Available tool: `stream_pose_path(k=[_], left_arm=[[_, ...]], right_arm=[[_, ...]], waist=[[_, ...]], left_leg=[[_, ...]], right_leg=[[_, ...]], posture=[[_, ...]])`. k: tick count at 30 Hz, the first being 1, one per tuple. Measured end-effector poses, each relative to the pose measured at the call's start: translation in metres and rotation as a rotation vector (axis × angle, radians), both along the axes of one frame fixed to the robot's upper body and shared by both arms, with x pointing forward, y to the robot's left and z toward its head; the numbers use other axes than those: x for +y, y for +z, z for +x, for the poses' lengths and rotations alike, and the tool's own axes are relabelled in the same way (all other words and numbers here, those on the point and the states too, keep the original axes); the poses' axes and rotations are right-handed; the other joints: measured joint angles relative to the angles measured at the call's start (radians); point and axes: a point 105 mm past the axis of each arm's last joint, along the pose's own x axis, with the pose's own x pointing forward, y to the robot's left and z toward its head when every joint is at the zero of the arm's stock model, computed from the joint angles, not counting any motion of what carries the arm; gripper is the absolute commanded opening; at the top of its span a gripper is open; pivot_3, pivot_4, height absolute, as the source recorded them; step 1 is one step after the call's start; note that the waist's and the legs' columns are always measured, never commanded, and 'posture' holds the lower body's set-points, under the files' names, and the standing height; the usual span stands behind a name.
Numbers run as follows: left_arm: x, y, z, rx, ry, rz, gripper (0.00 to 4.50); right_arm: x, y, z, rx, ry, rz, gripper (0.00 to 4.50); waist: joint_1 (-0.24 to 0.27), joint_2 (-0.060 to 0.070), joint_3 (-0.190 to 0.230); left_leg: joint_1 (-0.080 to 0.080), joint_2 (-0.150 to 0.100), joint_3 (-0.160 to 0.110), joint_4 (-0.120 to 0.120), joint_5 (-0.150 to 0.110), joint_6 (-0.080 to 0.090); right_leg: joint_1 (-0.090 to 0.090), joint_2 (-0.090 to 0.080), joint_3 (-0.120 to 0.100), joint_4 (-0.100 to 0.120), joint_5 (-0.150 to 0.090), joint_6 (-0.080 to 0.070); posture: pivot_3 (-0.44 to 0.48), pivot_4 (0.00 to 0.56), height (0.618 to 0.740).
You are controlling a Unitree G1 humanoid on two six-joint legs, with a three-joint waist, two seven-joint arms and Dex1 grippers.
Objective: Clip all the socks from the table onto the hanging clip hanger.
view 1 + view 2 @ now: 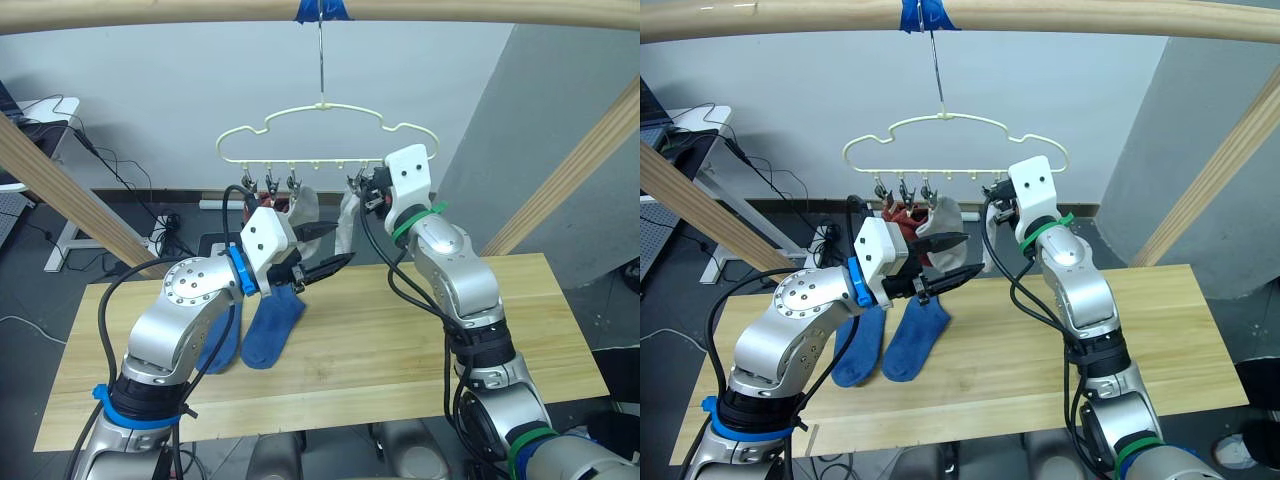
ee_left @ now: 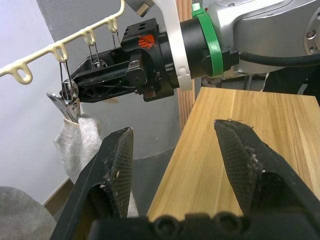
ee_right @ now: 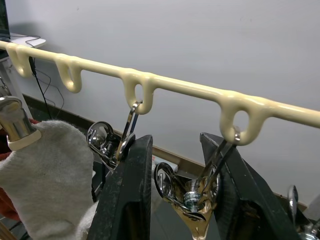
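The pale yellow clip hanger (image 1: pixel 325 108) hangs by its hook from the beam above the table (image 1: pixel 400 340). Two rust red socks (image 1: pixel 902 215) and two light grey socks (image 1: pixel 305 205) (image 1: pixel 347 215) hang from its clips. Two blue socks (image 1: pixel 272 330) (image 1: pixel 220 345) lie side by side on the table's left part. My left gripper (image 1: pixel 345 242) is open and empty, held just below the hung socks. My right gripper (image 1: pixel 366 186) is raised to the hanger's bar, and in the right wrist view its fingers (image 3: pixel 125 190) are part open around a silver clip (image 3: pixel 192 200).
A round wooden beam (image 1: pixel 150 15) with blue tape (image 1: pixel 322 10) spans the top. Slanted wooden struts (image 1: pixel 60 190) (image 1: pixel 570 170) stand at both sides behind the table. Cables and a desk frame (image 1: pixel 60 235) lie on the floor at the far left.
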Motion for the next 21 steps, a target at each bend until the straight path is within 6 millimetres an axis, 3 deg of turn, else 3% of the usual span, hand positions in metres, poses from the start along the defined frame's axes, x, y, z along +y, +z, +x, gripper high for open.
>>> stream_pose_path(k=[7, 14, 17, 21], left_arm=[[0.005, -0.010, 0.001, 0.029, 0.043, 0.001, 2.83], [0.017, -0.041, 0.003, 0.072, 0.234, -0.001, 2.83], [0.023, -0.055, 0.003, 0.088, 0.370, -0.051, 3.39], [0.044, -0.088, 0.007, 0.185, 0.564, -0.051, 4.49]], right_arm=[[0.001, 0.002, 0.001, -0.006, -0.001, 0.004, 0.11], [-0.001, 0.004, 0.002, -0.012, -0.006, 0.010, 0.10], [-0.001, 0.004, 0.002, -0.014, -0.007, 0.010, 0.10], [-0.001, 0.004, 0.003, -0.015, -0.007, 0.008, 0.10]], waist=[[0.000, 0.000, 0.000], [0.000, 0.000, 0.000], [0.000, 0.000, 0.000], [0.000, 0.000, 0.000]], left_leg=[[0.000, 0.000, 0.000, 0.000, 0.000, 0.000], [0.000, 0.000, 0.000, 0.000, 0.000, 0.000], [0.000, 0.000, 0.000, 0.000, 0.000, 0.000], [0.001, 0.000, 0.000, 0.000, 0.000, 0.000]], right_leg=[[0.000, 0.000, 0.000, 0.000, 0.000, 0.000], [0.000, 0.000, 0.001, 0.000, 0.000, 0.000], [0.000, -0.001, 0.001, 0.000, 0.000, 0.000], [0.000, -0.001, 0.000, 0.002, 0.000, 0.000]], posture=[[-0.132, 0.238, 0.740], [-0.134, 0.240, 0.740], [-0.134, 0.240, 0.740], [-0.133, 0.248, 0.740]])
